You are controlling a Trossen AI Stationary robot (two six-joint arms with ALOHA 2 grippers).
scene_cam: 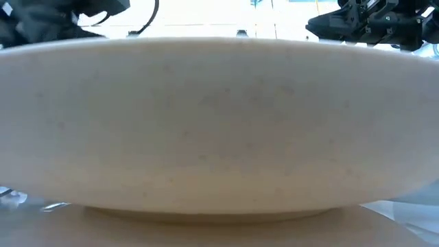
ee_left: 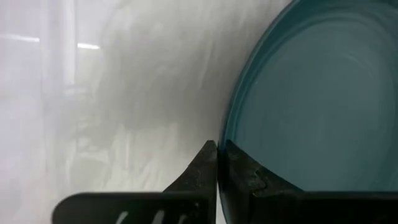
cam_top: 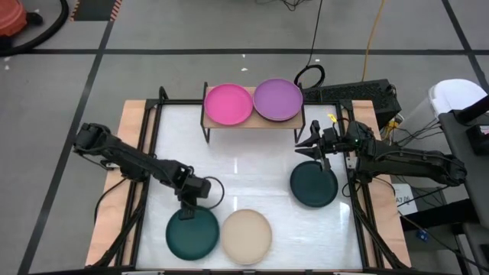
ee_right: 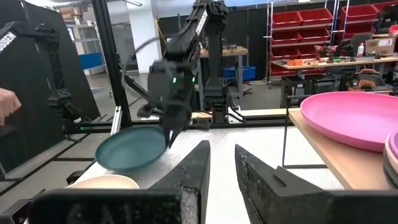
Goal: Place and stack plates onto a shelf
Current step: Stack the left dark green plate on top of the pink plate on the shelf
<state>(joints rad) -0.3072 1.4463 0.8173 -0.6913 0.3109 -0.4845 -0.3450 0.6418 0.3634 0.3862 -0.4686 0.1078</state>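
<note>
On the small wooden shelf (cam_top: 252, 122) at the table's far side lie a magenta plate (cam_top: 228, 105) and a purple plate (cam_top: 278, 99), side by side. A dark teal plate (cam_top: 192, 233) sits near the table's near edge, with a beige plate (cam_top: 246, 235) to its right. My left gripper (cam_top: 187, 208) is shut on this teal plate's far rim. A second dark teal plate (cam_top: 313, 185) lies flat on the table's right part. My right gripper (ee_right: 221, 165) is open and hovers (cam_top: 309, 145) between that plate and the shelf, touching nothing. My left gripper pinches the dark teal plate's far rim (ee_left: 225, 144), one finger (ee_left: 202, 171) outside the rim and one over the plate's inner side. The fingers come from above, pointing down. In the right wrist view the plate (ee_right: 132, 149) is tilted below the fingers, its held side higher.
The beige plate (scene_cam: 219, 123) fills the low view and hides most of the table. Black frame bars (cam_top: 149, 153) run along the table's left and right sides. The white table top (cam_top: 244, 172) is bare between the shelf and the near plates. A person's hand (ee_right: 6, 102) shows beyond the table.
</note>
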